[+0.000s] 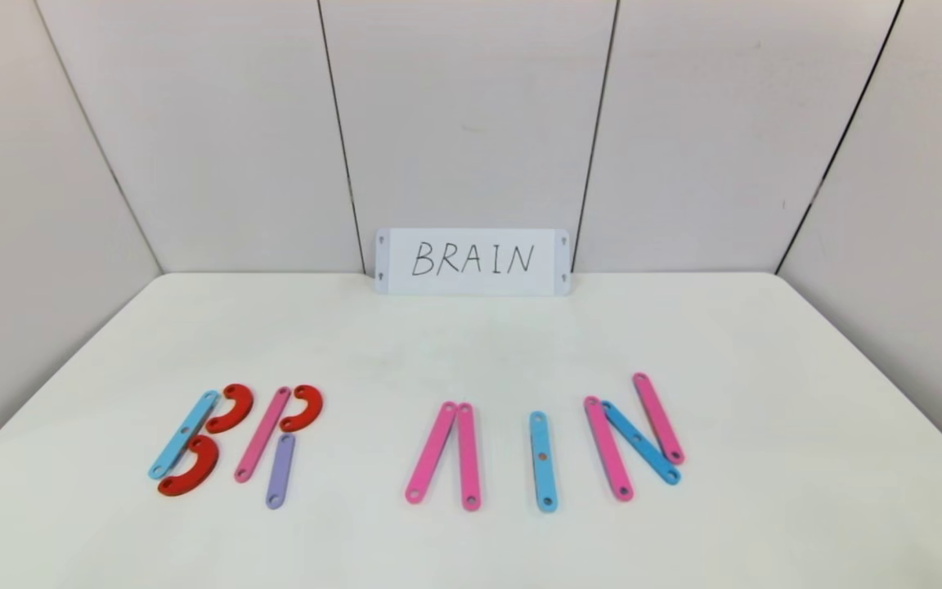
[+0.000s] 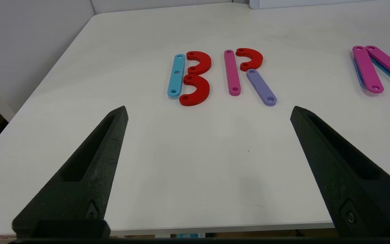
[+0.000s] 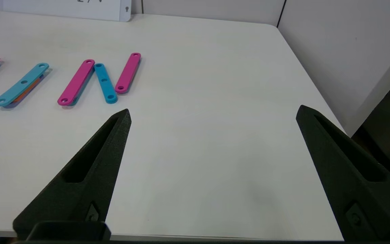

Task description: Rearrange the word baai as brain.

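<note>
**BRAIN nearly spelled; both arms held back at the near edge**

The strip letters lie in a row across the near half of the table (image 1: 471,327). From the robot's left: B (image 1: 193,442) is a light-blue strip with two red curves, R (image 1: 279,442) is a pink strip with a red curve and a purple leg, A (image 1: 445,455) is two pink strips meeting at the top, I (image 1: 543,462) is a single blue strip, and N (image 1: 634,433) is two pink strips with a blue diagonal.

The word looks all but finished. The A has no crossbar, and I cannot tell whether one is meant; under its strips, and under the I, other strips seem to lie stacked.

The left gripper (image 2: 208,112) hangs spread wide and empty near the table's front edge, facing B and R. The right gripper (image 3: 213,112) is likewise spread and empty, short of the N.

Any next move would likely be a small tidy: straightening a tilted letter or evening the gaps, which calls for a low, gentle nudge so neighbouring strips stay put.

The white card (image 1: 472,261) at the back wall reads "BRAIN" in black handwriting. No other writing shows.
</note>
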Tool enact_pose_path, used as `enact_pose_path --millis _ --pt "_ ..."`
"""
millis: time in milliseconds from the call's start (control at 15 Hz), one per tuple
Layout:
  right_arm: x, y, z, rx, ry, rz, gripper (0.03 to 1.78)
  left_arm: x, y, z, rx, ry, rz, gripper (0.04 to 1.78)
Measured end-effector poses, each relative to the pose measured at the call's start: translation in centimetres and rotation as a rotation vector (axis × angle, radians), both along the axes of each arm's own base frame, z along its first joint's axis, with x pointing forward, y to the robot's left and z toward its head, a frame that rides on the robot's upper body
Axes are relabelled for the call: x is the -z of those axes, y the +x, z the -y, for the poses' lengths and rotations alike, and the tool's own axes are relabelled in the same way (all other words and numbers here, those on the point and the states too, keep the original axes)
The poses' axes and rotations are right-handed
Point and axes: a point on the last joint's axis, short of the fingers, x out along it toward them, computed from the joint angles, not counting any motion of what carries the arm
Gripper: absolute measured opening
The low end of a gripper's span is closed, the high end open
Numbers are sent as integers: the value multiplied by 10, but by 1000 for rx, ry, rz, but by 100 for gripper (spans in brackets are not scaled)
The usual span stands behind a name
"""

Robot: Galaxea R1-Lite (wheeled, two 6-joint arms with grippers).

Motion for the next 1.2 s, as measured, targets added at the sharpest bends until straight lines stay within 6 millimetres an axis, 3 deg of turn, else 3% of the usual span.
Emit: enact_pose_path --millis 1200 --pt "1 0 0 4 11 -1 170 1 0 0 -12 -48 -6 169"
